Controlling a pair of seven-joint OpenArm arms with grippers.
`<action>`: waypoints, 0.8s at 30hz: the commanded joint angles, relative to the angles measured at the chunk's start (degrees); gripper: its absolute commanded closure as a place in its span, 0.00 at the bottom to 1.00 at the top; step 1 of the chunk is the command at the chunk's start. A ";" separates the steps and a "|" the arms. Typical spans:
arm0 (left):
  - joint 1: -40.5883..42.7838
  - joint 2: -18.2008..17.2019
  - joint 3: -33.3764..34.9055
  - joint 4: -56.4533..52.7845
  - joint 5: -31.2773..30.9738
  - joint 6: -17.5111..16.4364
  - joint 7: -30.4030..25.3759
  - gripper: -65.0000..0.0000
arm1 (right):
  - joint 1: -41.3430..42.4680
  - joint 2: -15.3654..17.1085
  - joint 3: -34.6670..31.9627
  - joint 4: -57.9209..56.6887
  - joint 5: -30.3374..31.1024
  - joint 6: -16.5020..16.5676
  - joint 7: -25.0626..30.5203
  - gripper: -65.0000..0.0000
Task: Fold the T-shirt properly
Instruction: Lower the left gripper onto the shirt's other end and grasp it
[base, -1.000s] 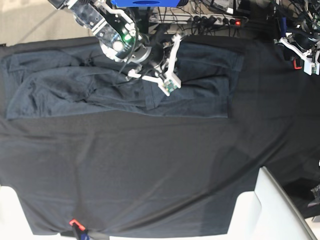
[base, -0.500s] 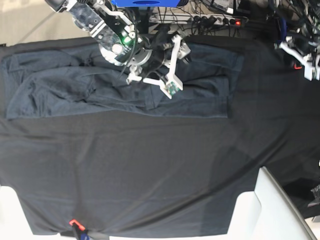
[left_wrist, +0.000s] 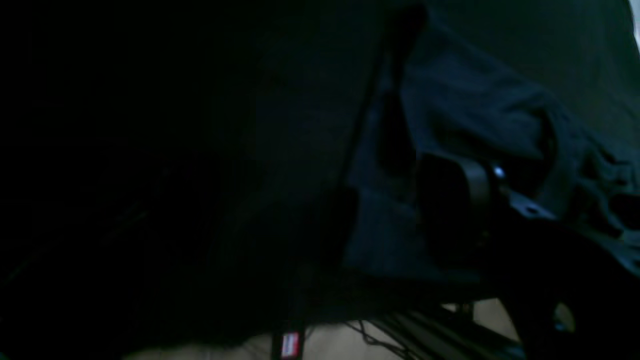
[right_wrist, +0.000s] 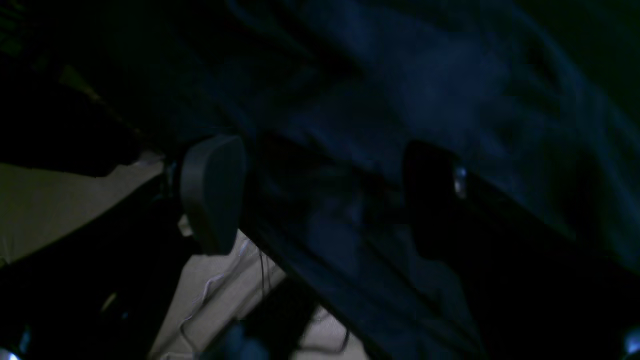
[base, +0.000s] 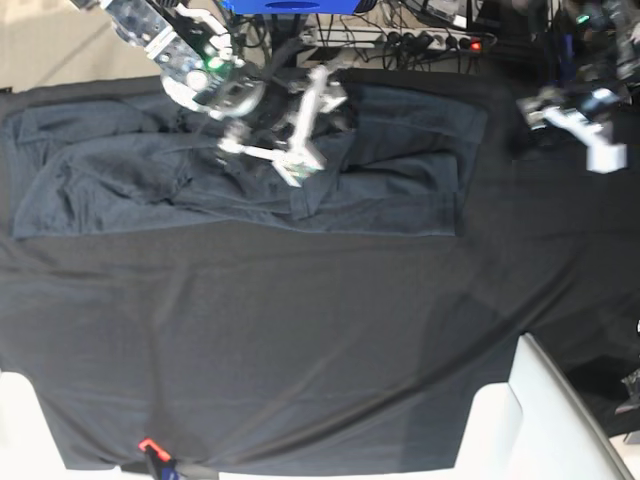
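The T-shirt (base: 120, 170) lies as a long dark slate-grey band across the far part of the table, with a loose flap near its middle. My right gripper (base: 305, 130) hovers over that middle, blurred, its white fingers spread open and empty. In the right wrist view its fingers (right_wrist: 212, 195) stand wide apart with the T-shirt (right_wrist: 425, 75) beyond them. My left gripper (base: 578, 128) hangs off the shirt's right end over the black cloth, open. In the dark left wrist view the T-shirt (left_wrist: 465, 110) lies past one of its fingers (left_wrist: 450, 210).
A black table covering (base: 300, 340) spreads over the whole table. White panels (base: 545, 420) stand at the near right corner. A red clamp (base: 150, 445) sits on the near edge. A power strip and cables (base: 420, 40) run behind the far edge.
My right gripper let go of the shirt flap, opened, and moved to the left. My left gripper opened and shifted a little left toward the shirt's right end.
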 joint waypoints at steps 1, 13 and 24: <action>-0.81 -0.69 0.35 -0.88 -0.06 -0.49 -1.04 0.07 | 0.20 -0.31 0.58 0.97 0.23 0.21 1.47 0.28; -5.56 4.50 11.08 -3.79 12.07 -0.49 -2.80 0.07 | -1.03 -0.14 2.60 0.97 0.23 0.21 1.47 0.28; -5.65 5.46 12.31 -7.30 11.98 -0.49 -2.80 0.08 | -1.39 -0.22 2.78 0.97 0.23 0.21 1.47 0.28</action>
